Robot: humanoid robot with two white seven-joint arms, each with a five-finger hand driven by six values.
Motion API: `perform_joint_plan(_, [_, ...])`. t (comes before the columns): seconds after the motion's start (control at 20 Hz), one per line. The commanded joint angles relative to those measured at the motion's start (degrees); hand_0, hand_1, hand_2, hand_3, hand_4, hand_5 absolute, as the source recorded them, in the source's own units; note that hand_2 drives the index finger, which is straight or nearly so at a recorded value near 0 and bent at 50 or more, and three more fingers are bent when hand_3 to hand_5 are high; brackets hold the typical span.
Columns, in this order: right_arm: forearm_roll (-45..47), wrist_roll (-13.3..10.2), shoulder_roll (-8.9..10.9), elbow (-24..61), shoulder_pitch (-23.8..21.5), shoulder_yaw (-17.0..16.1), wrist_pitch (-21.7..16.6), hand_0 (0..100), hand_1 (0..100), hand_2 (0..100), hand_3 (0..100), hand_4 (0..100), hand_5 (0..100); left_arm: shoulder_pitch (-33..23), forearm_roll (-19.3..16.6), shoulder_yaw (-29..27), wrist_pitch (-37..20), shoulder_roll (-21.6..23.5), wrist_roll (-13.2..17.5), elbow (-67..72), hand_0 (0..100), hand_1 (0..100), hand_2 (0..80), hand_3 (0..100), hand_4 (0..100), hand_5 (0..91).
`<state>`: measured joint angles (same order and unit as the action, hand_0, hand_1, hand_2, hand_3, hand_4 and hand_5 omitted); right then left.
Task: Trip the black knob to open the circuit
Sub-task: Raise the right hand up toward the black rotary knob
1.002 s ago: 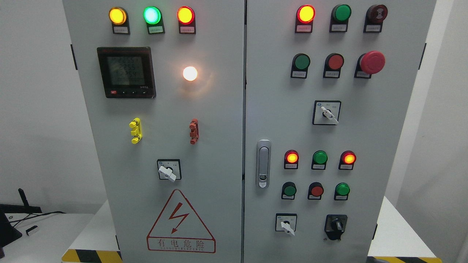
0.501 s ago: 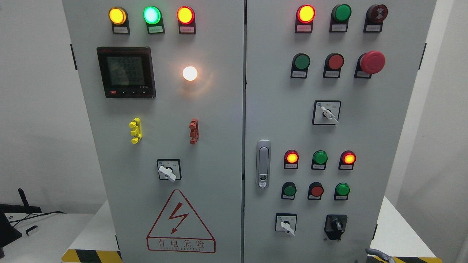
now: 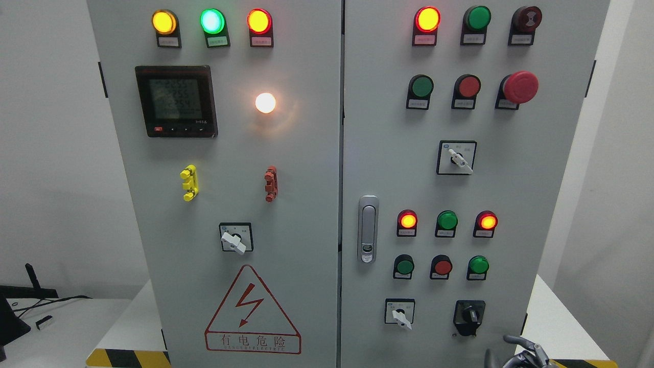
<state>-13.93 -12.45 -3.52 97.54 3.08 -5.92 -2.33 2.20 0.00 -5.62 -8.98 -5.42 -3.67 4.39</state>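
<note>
Since half a second ago, your right hand [image 3: 521, 352] has been rising further into the bottom right corner of the head view; before that only a sliver of it was showing at the edge. You are now seeing a few curved grey fingertips [image 3: 513, 340] poking up, apart from one another and holding nothing, though most of the hand is still cut off by the frame.

The black knob [image 3: 469, 317] is sitting at the lower right of the cabinet's right door [image 3: 511, 204], just above and a little left of your hand, not touched. It is showing as a black squarish base with a stubby black handle pointing roughly upright, and a small dark dot is sitting on the door below it. To its left you are looking at a white-handled selector switch [image 3: 400, 312], and above it a row of three small buttons, green, red and green.

Your left hand is not showing.
</note>
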Motion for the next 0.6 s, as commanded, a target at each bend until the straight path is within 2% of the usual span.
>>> perform_joint_plan(0.0, [0.2,0.3,-0.53,-1.1,0.9,1.6,-0.1,31,65,39,79,93,100,0.0,0.3,0.0,0.0,0.1,0.0,0.0,12,39,0.0,0,0,0.0])
perform_joint_plan(0.35, [1.6,0.1,-0.7,-1.7,1.2,1.5,1.1,34,64,39,79,94,100,0.0,0.3,0.0,0.0,0.1,0.0,0.0,12,39,0.0,0,0,0.0])
perform_joint_plan(0.55, [5.8,0.1,-0.44,-1.8,2.6,1.6,4.3,35,62,40,79,94,100,0.0,0.3,0.0,0.0,0.1,0.0,0.0,12,39,0.0,0,0,0.0])
